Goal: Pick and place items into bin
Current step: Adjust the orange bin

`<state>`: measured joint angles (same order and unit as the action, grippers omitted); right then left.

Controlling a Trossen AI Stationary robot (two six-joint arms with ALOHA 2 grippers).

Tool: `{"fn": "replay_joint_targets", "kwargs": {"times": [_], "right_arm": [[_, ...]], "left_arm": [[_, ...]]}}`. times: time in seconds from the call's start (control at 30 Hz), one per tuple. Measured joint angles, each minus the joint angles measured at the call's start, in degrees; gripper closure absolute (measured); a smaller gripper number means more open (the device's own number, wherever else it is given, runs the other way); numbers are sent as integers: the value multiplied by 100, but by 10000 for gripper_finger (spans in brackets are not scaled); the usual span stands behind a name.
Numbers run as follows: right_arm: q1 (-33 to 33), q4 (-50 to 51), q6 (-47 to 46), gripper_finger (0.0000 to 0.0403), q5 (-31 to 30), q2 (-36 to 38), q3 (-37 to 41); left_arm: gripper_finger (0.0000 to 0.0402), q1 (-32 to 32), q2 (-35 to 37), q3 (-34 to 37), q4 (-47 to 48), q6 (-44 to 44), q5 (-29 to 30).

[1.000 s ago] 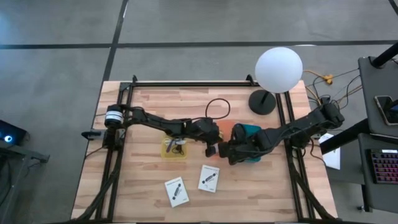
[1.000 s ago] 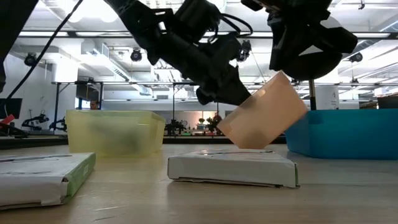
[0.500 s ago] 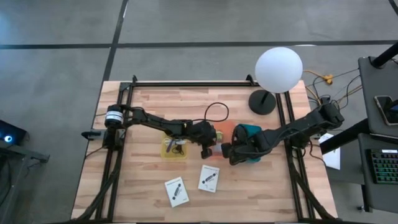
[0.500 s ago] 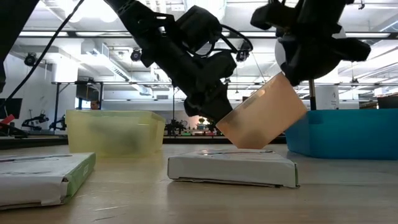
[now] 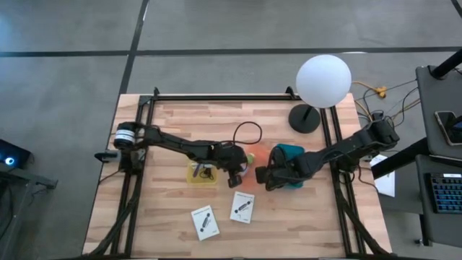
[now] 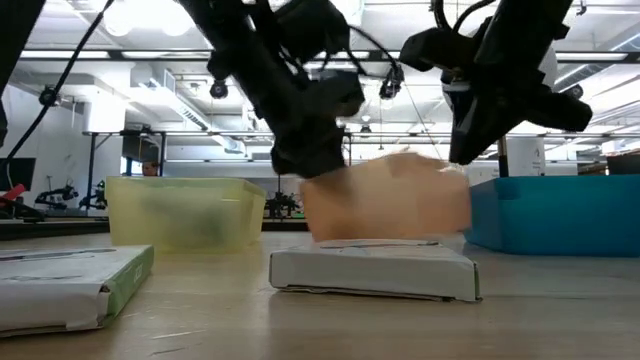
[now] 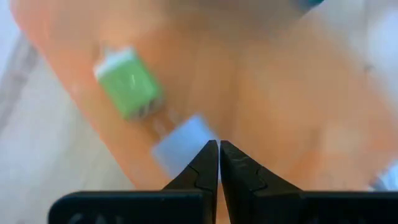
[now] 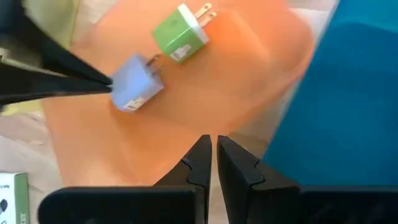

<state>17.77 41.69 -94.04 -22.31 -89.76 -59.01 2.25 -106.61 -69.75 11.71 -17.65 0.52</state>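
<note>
From above, the wooden slat table (image 5: pixel 173 217) carries two flat white boxes (image 5: pixel 242 207), a yellow bin (image 5: pixel 196 174), a teal bin (image 5: pixel 289 153) and, half hidden under both arms, an orange bin (image 5: pixel 250 156).

At table height the orange bin (image 6: pixel 388 205) is a blurred translucent block over a white box (image 6: pixel 372 272).

The left gripper (image 7: pixel 219 163) is clenched empty against smooth orange plastic beside a green plug cube (image 7: pixel 129 84).

The right gripper (image 8: pixel 211 157) is pinched shut on the orange bin's wall; a green cube (image 8: pixel 180 32) and a lilac cube (image 8: pixel 137 87), each with metal prongs, lie inside.

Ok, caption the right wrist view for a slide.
Orange bin holding a green plug and a pale blue plug, right gripper shut.
</note>
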Motion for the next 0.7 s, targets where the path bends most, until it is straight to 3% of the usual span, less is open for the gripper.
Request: {"fn": "replay_joint_targets", "kwargs": {"times": [0.43, 0.53, 0.7], "right_arm": [[-788, -306, 1324, 385, -76, -5, -187], [-1075, -329, 1645, 385, 200, -119, -198], [-1510, -418, 2466, 385, 533, -418, -364]], "left_arm": [[402, 282, 212, 112, -8, -149, 133], [402, 287, 294, 287, 82, -150, 155], [402, 390, 754, 437, 555, 59, 889]]}}
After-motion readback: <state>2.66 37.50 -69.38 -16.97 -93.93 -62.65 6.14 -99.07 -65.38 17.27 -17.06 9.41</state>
